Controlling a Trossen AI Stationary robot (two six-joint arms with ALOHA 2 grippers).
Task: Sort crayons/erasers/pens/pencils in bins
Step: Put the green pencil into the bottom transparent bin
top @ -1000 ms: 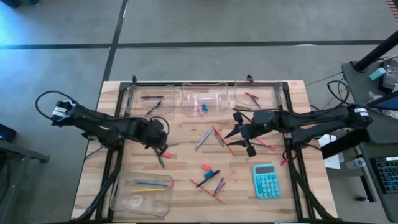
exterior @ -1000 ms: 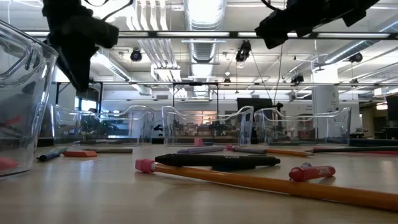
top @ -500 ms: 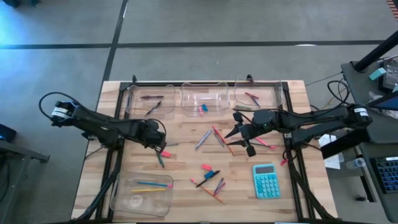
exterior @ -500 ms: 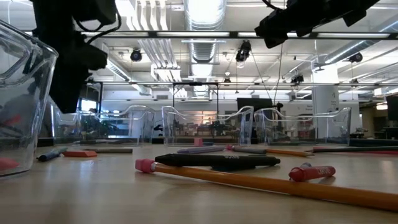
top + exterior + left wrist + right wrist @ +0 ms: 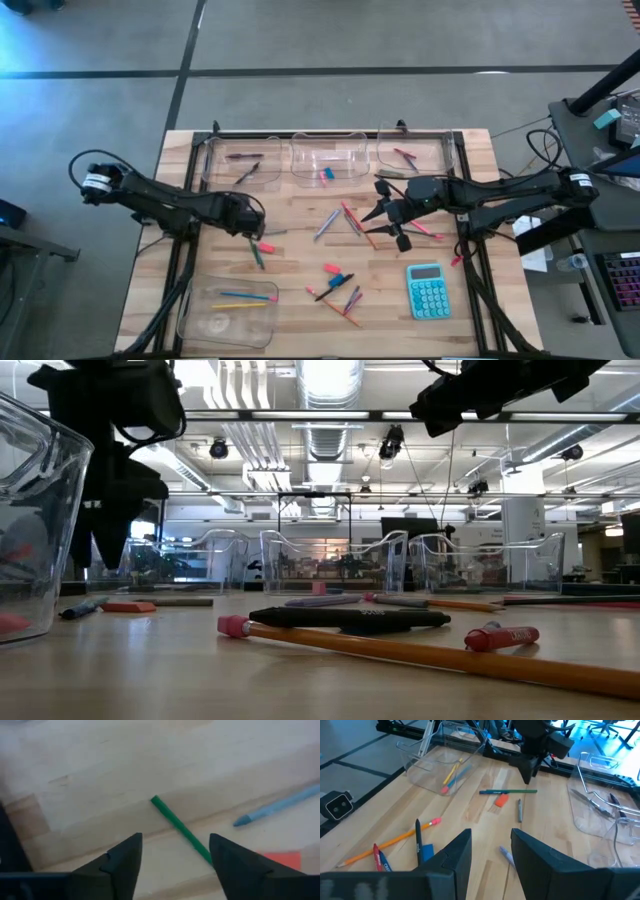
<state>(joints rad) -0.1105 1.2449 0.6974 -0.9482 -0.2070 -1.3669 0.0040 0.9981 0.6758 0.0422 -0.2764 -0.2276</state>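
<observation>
My left gripper (image 5: pixel 175 851) hangs open just above the table, pointing down. A green stick (image 5: pixel 181 828) lies flat on the wood below the gap between its fingers. An orange-red eraser (image 5: pixel 280 858) and a grey-blue stick (image 5: pixel 280 807) lie beside it. From above, this gripper (image 5: pixel 250 228) is left of centre. My right gripper (image 5: pixel 490 851) is open and holds nothing, raised over the table's right middle (image 5: pixel 372 214). Three clear bins (image 5: pixel 328 158) line the far edge. A fourth bin (image 5: pixel 228 312), at the near left, holds pencils.
Loose sticks and erasers lie scattered mid-table (image 5: pixel 340 285), among them a black pen (image 5: pixel 350 618), an orange pencil (image 5: pixel 430 651) and a red crayon (image 5: pixel 500 637). A teal calculator (image 5: pixel 428 291) sits at the near right. Bare wood shows between the near-left bin and the left gripper.
My left gripper has come down toward the table and a little toward its left edge, over the green stick. Its wrist has rolled and its fingers have spread open. My right arm has kept still, and nothing on the table has moved.
</observation>
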